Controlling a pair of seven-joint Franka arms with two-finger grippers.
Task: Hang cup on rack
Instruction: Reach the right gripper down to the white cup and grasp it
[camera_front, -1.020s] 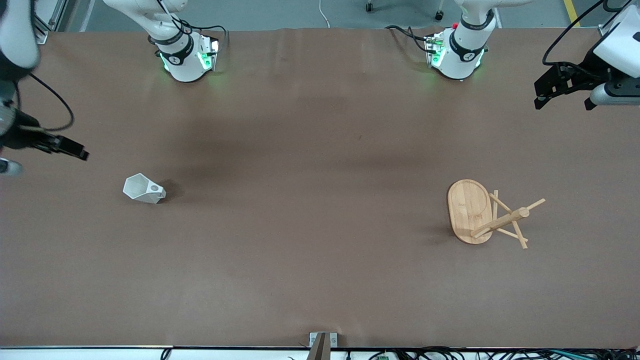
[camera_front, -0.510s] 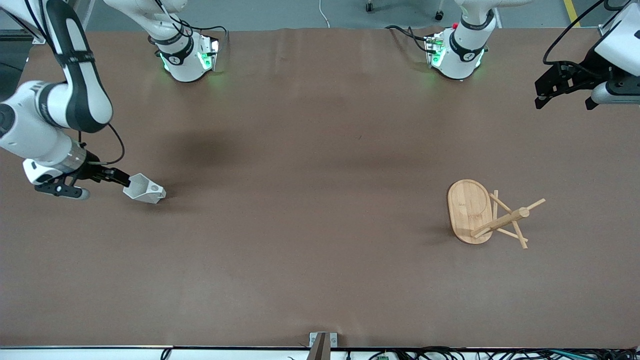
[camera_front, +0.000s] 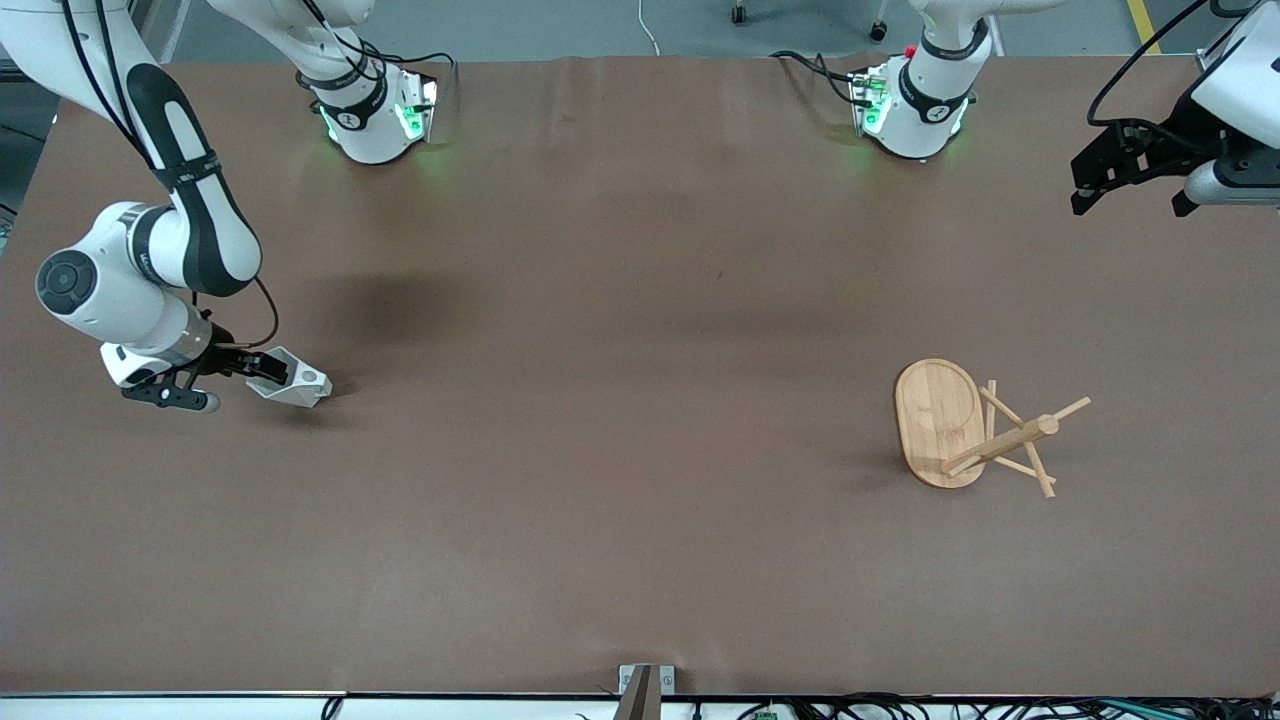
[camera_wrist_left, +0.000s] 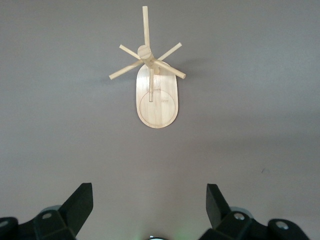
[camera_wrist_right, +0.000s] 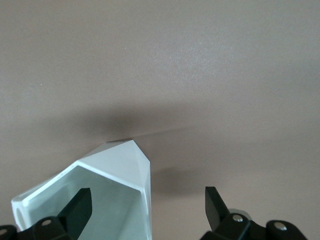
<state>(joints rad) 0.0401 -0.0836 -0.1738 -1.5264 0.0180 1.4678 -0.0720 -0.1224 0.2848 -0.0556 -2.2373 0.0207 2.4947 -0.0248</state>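
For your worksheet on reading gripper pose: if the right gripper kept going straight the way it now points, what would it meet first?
The cup. The right gripper is open at its rim, one finger inside the mouth and the other outside, so the cup's wall probably comes first, though depth is unclear.

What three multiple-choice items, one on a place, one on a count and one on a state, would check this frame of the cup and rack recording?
1. Where is the rack?
A. On the table toward the left arm's end
B. Beside the right arm's base
C. In the left gripper

2. How many cups are on the table?
A. One
B. Two
C. Three

3. How does the right gripper stand at the cup?
A. Shut and far from it
B. Open, one finger inside the cup's mouth, one outside its wall
C. Holding it over the rack

Key: 1 A, the front view shows the rack below the left gripper, which waits open in the air. 2 A, only one white cup appears. 3 B, the right wrist view shows one finger inside the cup and the other outside.
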